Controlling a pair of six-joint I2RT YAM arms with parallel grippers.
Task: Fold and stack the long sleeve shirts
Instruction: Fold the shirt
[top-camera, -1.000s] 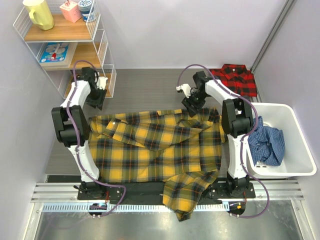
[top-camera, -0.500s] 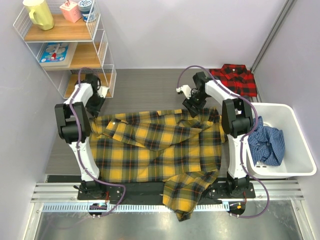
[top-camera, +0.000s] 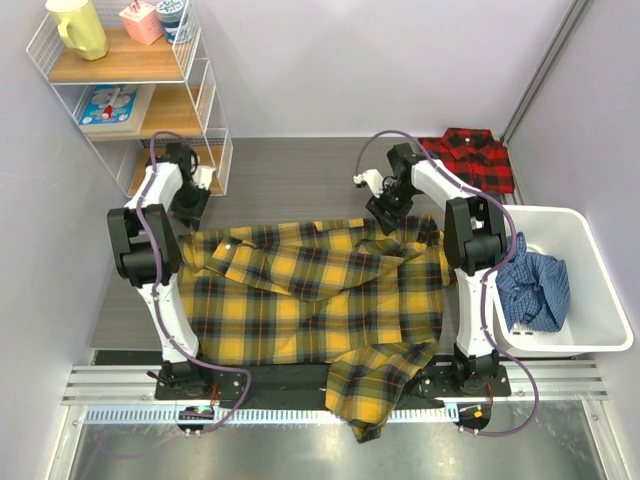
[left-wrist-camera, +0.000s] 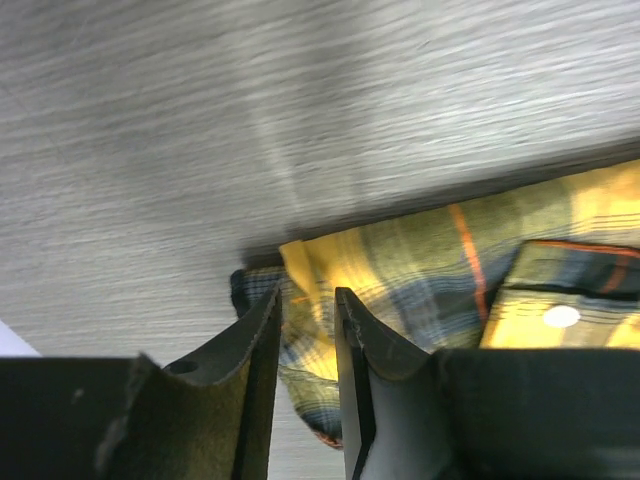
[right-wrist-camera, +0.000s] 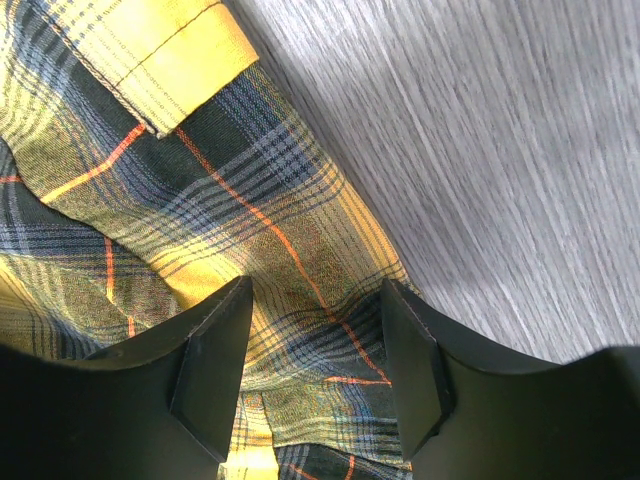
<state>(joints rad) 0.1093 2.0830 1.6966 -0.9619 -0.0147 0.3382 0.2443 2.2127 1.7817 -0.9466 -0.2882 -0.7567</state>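
Top external view: a grey wood-grain table (top-camera: 290, 180) has bare room along its far half. A white wire shelf (top-camera: 205, 100) closes the far left corner and a white plastic bin (top-camera: 600, 300) stands at the right edge. The yellow plaid flannel shirt with dark checks and thin red lines (top-camera: 320, 300) lies spread and rumpled across the middle, and one part hangs over the near edge. The red-and-black plaid shirt (top-camera: 470, 158) lies folded in the far right corner. The left gripper (top-camera: 187, 208) is just beyond the yellow shirt's far left corner, and the right gripper (top-camera: 383, 215) is at its far right edge.

Left wrist view: the left gripper (left-wrist-camera: 308, 295) shows a narrow gap over the shirt's corner (left-wrist-camera: 420, 250). Whether it pinches the cloth cannot be told.

Right wrist view: the right gripper (right-wrist-camera: 315, 285) is spread wide and holds nothing. It is above the shirt's edge (right-wrist-camera: 150, 180), with bare table (right-wrist-camera: 480, 150) to the right.
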